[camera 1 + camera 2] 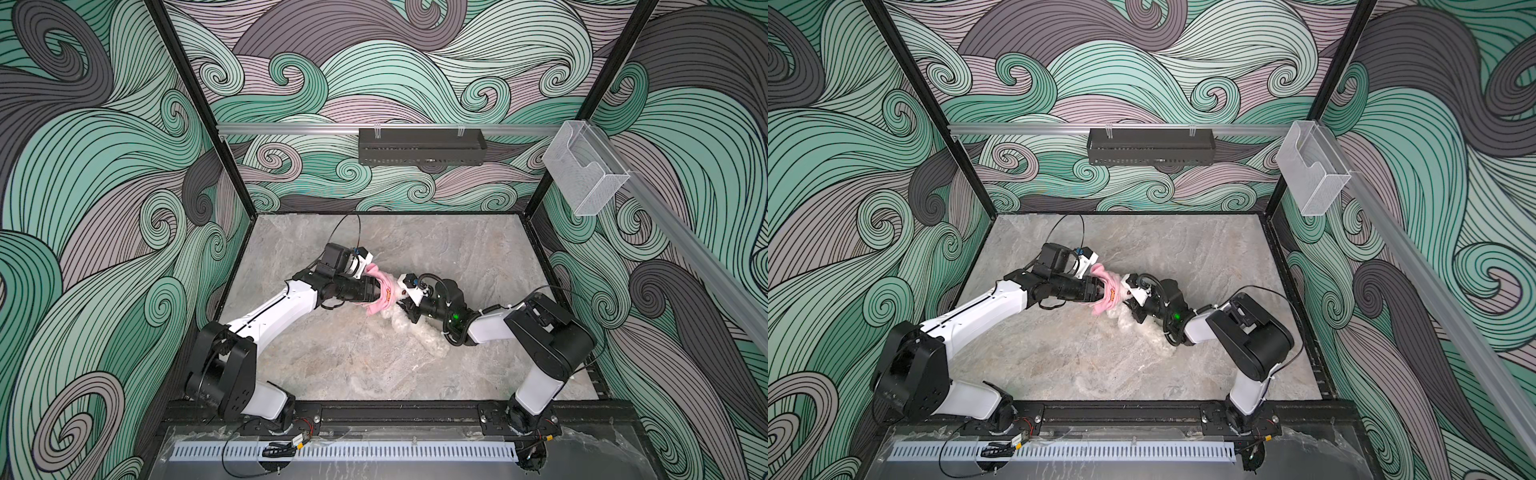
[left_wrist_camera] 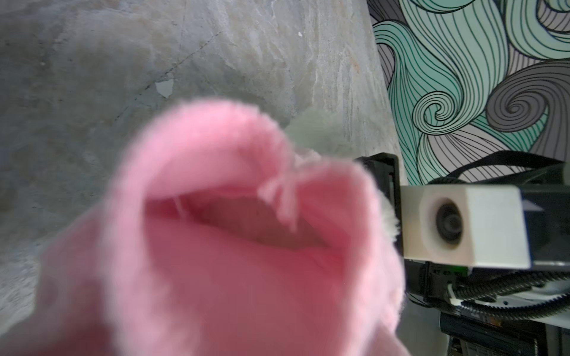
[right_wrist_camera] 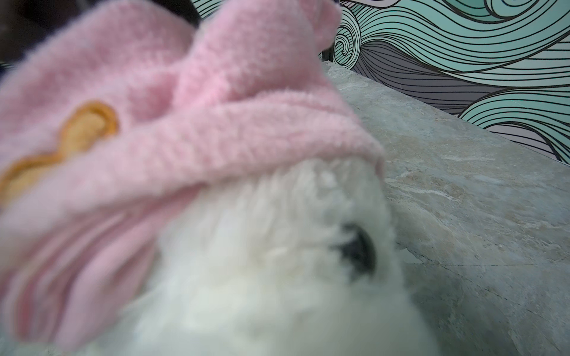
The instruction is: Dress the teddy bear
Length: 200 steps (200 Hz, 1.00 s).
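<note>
Pink fleece fills the left wrist view: the small pink shirt [image 2: 216, 246] sits right against the lens, blurred, with an opening gaping in its middle. In the right wrist view the same shirt [image 3: 185, 123] drapes over the top of the teddy bear [image 3: 277, 262]. Its white fur and one dark eye [image 3: 357, 252] show just below the hem, and part of the orange print [image 3: 77, 132] shows on the fabric.

In both top views the two arms meet near the middle of the grey stone-patterned desk [image 1: 457, 257]. The left tool [image 1: 375, 292] comes in from the left, and its tip is buried in the bunched shirt [image 1: 384, 297], so I cannot tell whether its jaws are apart or together. The right tool [image 1: 405, 309] reaches in from the right and presses close against the bear [image 1: 419, 336]. Its fingers are dark against the fur, and I cannot tell whether they are clamped on anything.

The bear lies on the desk between and just under the two tools. Its head end is toward the left tool and wrapped in the shirt [image 1: 1111, 293], and its fluffy body [image 1: 1142, 328] trails beneath the right arm's wrist.
</note>
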Each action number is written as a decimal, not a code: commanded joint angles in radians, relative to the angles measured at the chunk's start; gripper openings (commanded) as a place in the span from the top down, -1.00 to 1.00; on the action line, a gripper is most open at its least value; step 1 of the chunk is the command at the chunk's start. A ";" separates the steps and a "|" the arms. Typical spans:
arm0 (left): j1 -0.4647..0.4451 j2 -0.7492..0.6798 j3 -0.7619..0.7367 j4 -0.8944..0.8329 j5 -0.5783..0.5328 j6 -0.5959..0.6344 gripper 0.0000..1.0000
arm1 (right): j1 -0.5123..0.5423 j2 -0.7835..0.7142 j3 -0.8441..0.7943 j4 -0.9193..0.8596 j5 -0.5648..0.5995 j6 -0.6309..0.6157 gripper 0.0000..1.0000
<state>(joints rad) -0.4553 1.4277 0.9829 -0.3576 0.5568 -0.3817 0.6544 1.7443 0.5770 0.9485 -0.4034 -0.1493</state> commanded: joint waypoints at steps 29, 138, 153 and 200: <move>-0.025 -0.070 0.028 -0.075 0.002 0.042 -0.02 | 0.002 0.017 0.012 -0.013 0.000 -0.034 1.00; -0.020 0.042 0.099 -0.066 -0.026 0.067 0.07 | 0.003 0.025 0.014 0.036 -0.096 -0.023 1.00; -0.019 0.055 0.106 -0.061 -0.029 0.069 0.04 | 0.002 0.026 0.016 0.033 -0.103 -0.025 1.00; -0.003 0.011 0.100 -0.059 -0.086 0.078 -0.02 | 0.003 0.021 0.012 0.012 -0.094 -0.047 1.00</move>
<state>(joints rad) -0.4706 1.4670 1.0603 -0.4118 0.5198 -0.3264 0.6514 1.7618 0.5842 0.9539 -0.4500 -0.1509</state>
